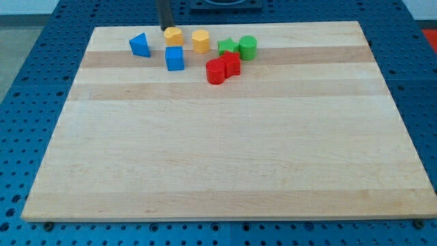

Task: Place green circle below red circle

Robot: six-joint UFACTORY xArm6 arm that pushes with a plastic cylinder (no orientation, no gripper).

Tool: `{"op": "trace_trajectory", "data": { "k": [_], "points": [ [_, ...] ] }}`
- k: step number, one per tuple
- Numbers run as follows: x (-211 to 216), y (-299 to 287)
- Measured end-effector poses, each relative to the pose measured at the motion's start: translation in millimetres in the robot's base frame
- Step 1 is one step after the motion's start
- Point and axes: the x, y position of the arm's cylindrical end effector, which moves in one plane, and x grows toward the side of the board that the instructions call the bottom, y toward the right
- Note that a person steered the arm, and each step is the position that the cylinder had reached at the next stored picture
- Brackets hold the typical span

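Note:
The green circle (248,47) stands near the view's top, right of centre, touching a green star (227,47) on its left. The red circle (216,72) sits below and to the left of it, touching a second red block (231,65) whose shape is hard to make out. My tip (164,28) is at the board's top edge, just above and left of a yellow block (173,36), well to the left of the green circle.
A second yellow block (201,41) stands right of the first. A blue cube (175,59) and a blue triangle (140,45) lie at the view's top left. The wooden board (225,150) rests on a blue perforated table.

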Motion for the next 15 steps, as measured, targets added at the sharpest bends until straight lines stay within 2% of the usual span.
{"op": "trace_trajectory", "data": {
  "k": [2, 4, 7, 9, 12, 13, 15],
  "points": [
    [0.6, 96.7],
    [38.5, 146.9],
    [98.0, 149.9],
    [132.6, 178.3],
    [132.2, 257.8],
    [145.3, 265.0],
    [171.0, 231.5]
  ]
}}
